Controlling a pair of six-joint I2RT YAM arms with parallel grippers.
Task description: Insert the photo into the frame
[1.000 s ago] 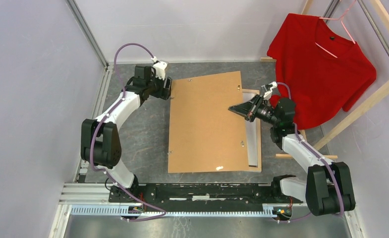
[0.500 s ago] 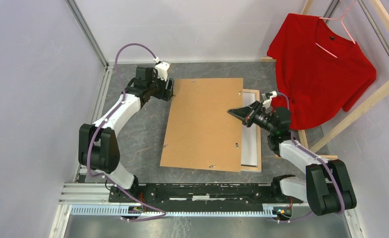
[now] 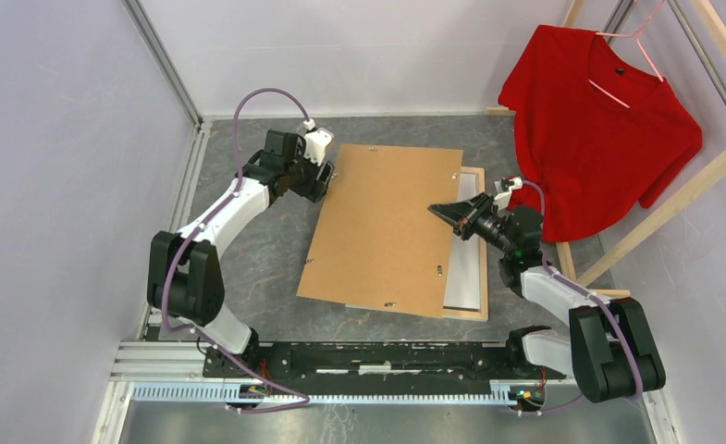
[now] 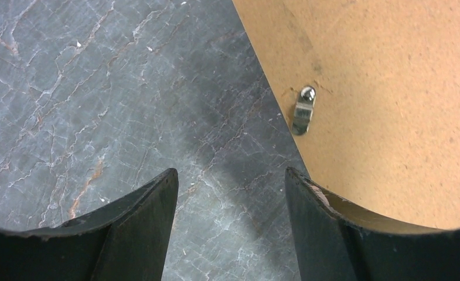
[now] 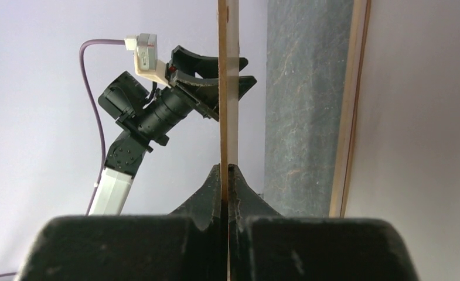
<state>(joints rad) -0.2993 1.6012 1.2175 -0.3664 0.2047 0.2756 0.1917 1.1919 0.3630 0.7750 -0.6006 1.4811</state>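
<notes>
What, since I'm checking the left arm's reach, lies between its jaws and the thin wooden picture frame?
The brown hardboard sheet, overlapping the frame: top view.

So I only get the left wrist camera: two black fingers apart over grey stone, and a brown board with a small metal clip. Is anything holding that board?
Observer: Yes. The right gripper is shut on the board, at its right side, away from your camera.
Visitor: Is anything under it?
Observer: A picture frame lies flat on the table, sticking out past the board's right edge.
</notes>
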